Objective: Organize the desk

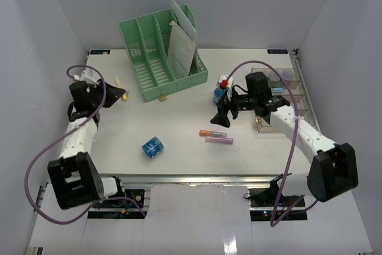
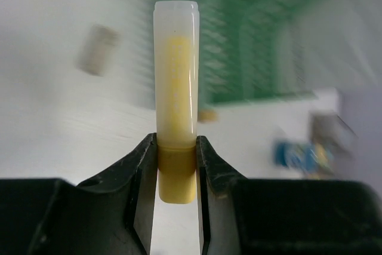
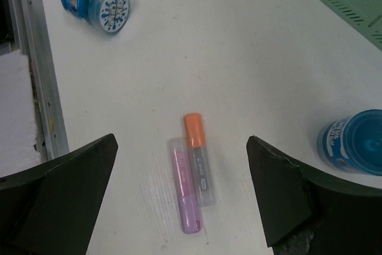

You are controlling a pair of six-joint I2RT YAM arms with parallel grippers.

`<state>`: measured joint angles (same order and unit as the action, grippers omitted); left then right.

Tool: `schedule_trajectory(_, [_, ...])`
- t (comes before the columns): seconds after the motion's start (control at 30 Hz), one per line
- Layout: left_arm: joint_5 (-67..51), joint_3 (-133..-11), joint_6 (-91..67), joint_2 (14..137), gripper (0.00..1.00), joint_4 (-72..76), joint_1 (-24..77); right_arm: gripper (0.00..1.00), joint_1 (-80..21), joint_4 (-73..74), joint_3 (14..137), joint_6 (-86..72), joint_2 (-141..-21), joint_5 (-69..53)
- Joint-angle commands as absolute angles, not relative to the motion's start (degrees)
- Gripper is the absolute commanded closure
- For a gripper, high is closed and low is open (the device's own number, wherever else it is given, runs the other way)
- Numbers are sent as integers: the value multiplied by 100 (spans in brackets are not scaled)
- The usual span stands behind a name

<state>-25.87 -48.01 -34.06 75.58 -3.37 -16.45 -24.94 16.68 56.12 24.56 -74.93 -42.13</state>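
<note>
The desk [image 1: 179, 117] is a white tabletop with a metal front rail. My left gripper [image 1: 119, 94] is at the far left, shut on a yellow highlighter [image 1: 119, 82]. In the left wrist view the gripper [image 2: 176, 147] grips the highlighter [image 2: 176, 76] at its yellow end. My right gripper [image 1: 222, 117] is open and empty. In the right wrist view the gripper [image 3: 182, 141] hangs over a purple marker [image 3: 186, 192] and an orange-capped marker [image 3: 200, 165] lying side by side, which also show in the top view as purple [image 1: 219, 140] and orange-capped [image 1: 213, 133].
A green file rack [image 1: 161, 52] with papers stands at the back. A clear compartment tray [image 1: 280, 97] sits at the right. A blue round tub stands behind my right gripper. A blue round tub [image 1: 153, 147] lies near the front. A small yellow block [image 1: 162, 98] lies by the rack.
</note>
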Motion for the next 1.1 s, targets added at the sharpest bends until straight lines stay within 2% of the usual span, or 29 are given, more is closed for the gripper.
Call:
schedule_trajectory(0.0, [-5071, -3962, -4086, 6756, 94, 2081, -643, 3, -2566, 1042, 6257, 1056, -7848, -4458])
schedule_trajectory(0.1, [-4987, -3526, -4799, 6752, 94, 3139, 325, 3, -2724, -128, 6209, -873, -7928, -4257])
schedule_trajectory(0.27, [-4597, -3365, -5202, 7130, 94, 4014, 1337, 3, -2976, -1004, 6382, -2408, -8180, -3651])
schedule_trajectory(0.4, [-4208, -3596, -5107, 7437, 94, 4043, 1977, 4, -3015, -1214, 6583, -2937, -8420, -3443])
schedule_trajectory(0.63, [-3896, -3878, -4962, 7893, 95, 4075, 2419, 9, -3023, -1456, 6497, -3518, -8619, -2985])
schedule_trajectory(0.83, [-3743, -4135, -4788, 8133, 95, 3925, 2648, 26, -3032, -1501, 6464, -3659, -8789, -2825])
schedule_trajectory(1.07, [-3642, -4334, -4646, 8306, 93, 3743, 2780, 51, -3067, -1716, 6298, -3727, -8799, -2941])
